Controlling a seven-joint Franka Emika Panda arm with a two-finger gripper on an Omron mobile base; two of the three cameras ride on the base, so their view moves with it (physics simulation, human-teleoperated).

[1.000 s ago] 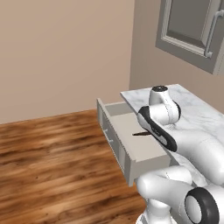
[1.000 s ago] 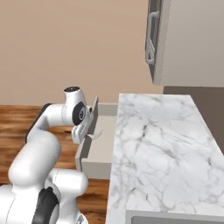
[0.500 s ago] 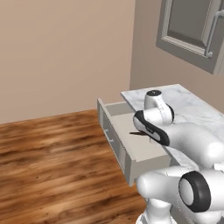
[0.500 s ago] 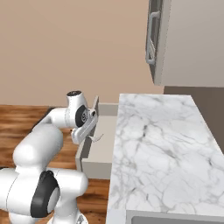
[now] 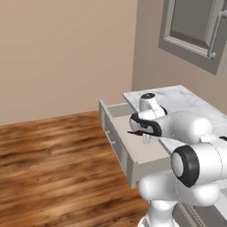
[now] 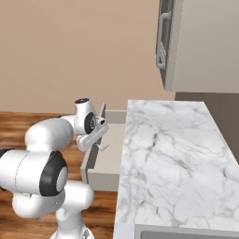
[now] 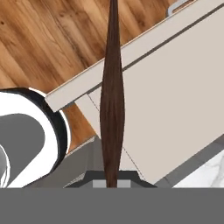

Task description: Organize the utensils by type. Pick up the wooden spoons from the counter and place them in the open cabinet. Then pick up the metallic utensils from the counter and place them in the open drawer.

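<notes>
My gripper [image 5: 144, 135] [image 6: 100, 139] [image 7: 112, 179] is shut on the slim dark-handled metal utensil [image 5: 135, 132] [image 7: 112, 96], one of the metallic utensils, and holds it over the open drawer [image 5: 116, 142] [image 6: 110, 161] [image 7: 179, 92]. In the hand view the dark brown handle runs straight up from between the fingertips, across the drawer's front edge. The drawer's pale inside looks bare below it. The white marble counter [image 5: 179, 98] [image 6: 168, 149] lies beside the drawer. The wooden spoons are out of view.
A grey wall cabinet [image 5: 191, 31] [image 6: 200, 44] hangs above the counter, its door [image 6: 161, 39] with a bar handle. Wood floor [image 5: 48, 155] [image 7: 48, 39] spreads left of the drawer. The drawer's small handle [image 7: 176, 6] sits on its front.
The hand keeps the utensil over the drawer, shifting slightly. The arm's elbow has swung farther from the base cameras.
</notes>
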